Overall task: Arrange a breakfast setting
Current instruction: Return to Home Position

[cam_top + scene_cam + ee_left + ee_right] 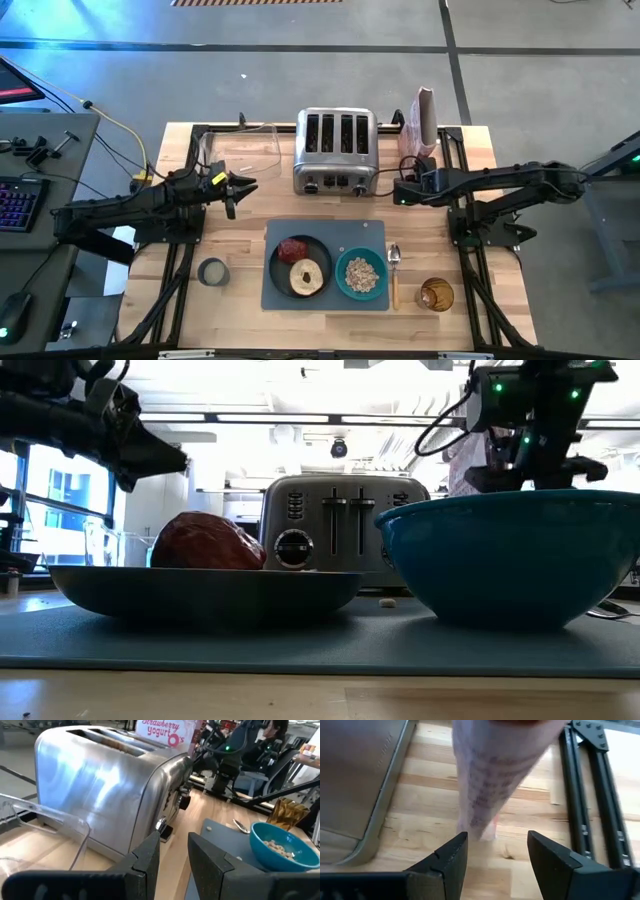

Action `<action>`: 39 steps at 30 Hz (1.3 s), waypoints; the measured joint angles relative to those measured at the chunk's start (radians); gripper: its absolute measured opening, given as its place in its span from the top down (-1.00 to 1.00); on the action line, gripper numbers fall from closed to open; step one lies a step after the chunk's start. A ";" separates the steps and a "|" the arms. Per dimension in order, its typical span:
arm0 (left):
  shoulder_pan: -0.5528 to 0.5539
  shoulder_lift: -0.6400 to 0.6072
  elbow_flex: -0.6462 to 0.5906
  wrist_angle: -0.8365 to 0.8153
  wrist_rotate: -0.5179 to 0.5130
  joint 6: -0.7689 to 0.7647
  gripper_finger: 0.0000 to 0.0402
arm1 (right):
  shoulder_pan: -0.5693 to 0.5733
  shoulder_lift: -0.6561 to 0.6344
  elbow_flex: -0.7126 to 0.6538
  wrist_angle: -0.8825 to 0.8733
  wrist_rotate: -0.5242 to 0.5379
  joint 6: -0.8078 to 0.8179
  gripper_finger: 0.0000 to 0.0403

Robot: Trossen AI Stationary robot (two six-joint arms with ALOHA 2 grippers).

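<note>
The grey mat (325,296) lies at the table's near middle. On it stand the dark round plate (275,268) with the dark-red lump (292,249) and the tan ring (307,277), and the teal bowl (361,275) holding beige cereal (361,272). The wooden-handled spoon (394,276) lies right of the mat. My left gripper (247,187) hovers left of the chrome toaster (335,151), fingers a little apart and empty (174,851). My right gripper (398,190) hovers right of the toaster, open and empty (497,847), near the pink-and-white bag (495,780).
A clear plastic container (245,150) stands at the far left of the table. A small grey cup (213,272) sits left of the mat and an amber glass (435,294) at the near right. Black frame rails (470,260) run along the table's sides.
</note>
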State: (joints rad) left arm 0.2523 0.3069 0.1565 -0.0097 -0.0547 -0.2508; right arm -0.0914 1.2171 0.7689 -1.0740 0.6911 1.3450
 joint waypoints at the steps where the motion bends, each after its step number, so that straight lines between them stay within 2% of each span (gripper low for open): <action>1: 0.000 -0.006 -0.009 0.005 0.000 0.000 0.55 | 0.000 0.000 0.015 -0.025 -0.012 0.000 0.08; 7: 0.000 -0.036 -0.076 0.065 0.000 0.000 0.55 | 0.000 -0.001 0.113 -0.147 -0.080 -0.007 0.08; 12: 0.000 -0.048 -0.112 0.112 0.007 -0.010 0.55 | 0.000 -0.001 0.243 -0.241 -0.112 -0.099 0.08; 16: 0.000 -0.057 -0.143 0.176 0.029 -0.027 0.55 | 0.000 -0.001 0.372 -0.283 -0.038 -0.201 0.08; 21: 0.001 -0.059 -0.145 0.166 0.052 -0.027 0.55 | 0.000 -0.026 0.519 -0.283 0.083 -0.391 0.08; 26: 0.001 -0.059 -0.145 0.166 0.084 -0.027 0.55 | 0.000 -0.136 0.611 -0.282 0.157 -0.495 0.08; 31: 0.001 -0.059 -0.145 0.165 0.098 -0.027 0.55 | 0.016 -0.315 0.625 -0.240 0.222 -0.558 0.08; 39: 0.001 -0.059 -0.145 0.126 0.063 -0.034 0.55 | 0.068 -0.511 0.623 -0.254 0.223 -0.595 0.08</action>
State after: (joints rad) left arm 0.2531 0.2483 0.0116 0.1158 0.0081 -0.2846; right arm -0.0236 0.7063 1.3922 -1.3280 0.9138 0.7503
